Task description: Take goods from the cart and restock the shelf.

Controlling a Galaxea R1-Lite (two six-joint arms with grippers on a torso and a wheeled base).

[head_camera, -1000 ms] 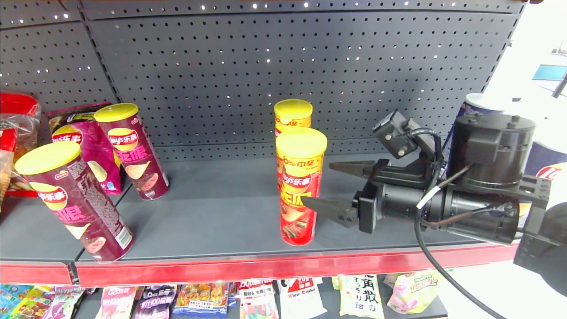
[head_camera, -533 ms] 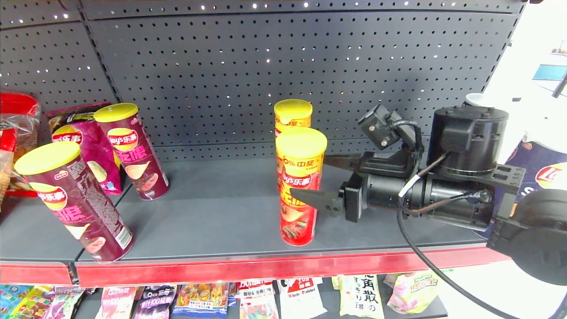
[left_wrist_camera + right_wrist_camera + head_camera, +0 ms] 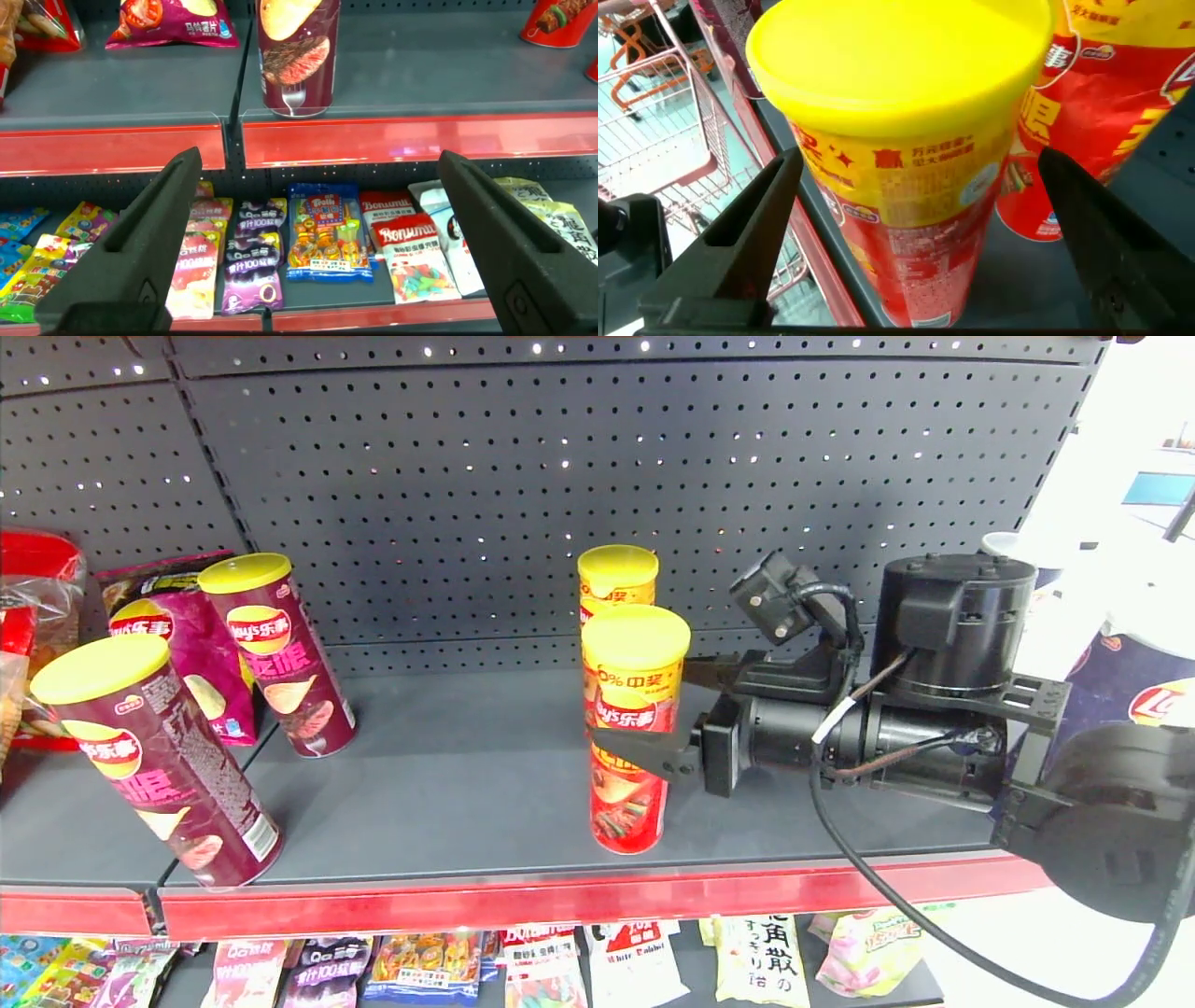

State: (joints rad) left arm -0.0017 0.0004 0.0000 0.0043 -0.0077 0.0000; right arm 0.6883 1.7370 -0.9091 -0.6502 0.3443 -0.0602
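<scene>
Right gripper: wide open, straddling the front red can. One finger lies across the can's front and the other passes behind it. The right wrist view shows gaps on both sides of the can, so nothing is gripped.

The can stands upright on the shelf, near the red front edge. A second red can stands directly behind it, close to the far finger.

Two maroon cans and a purple bag stand well apart to the left. Blue cans sit behind the right arm. The cart shows beyond the shelf edge.

Left gripper: wide open and empty, facing snack packets on the lower shelf.
</scene>
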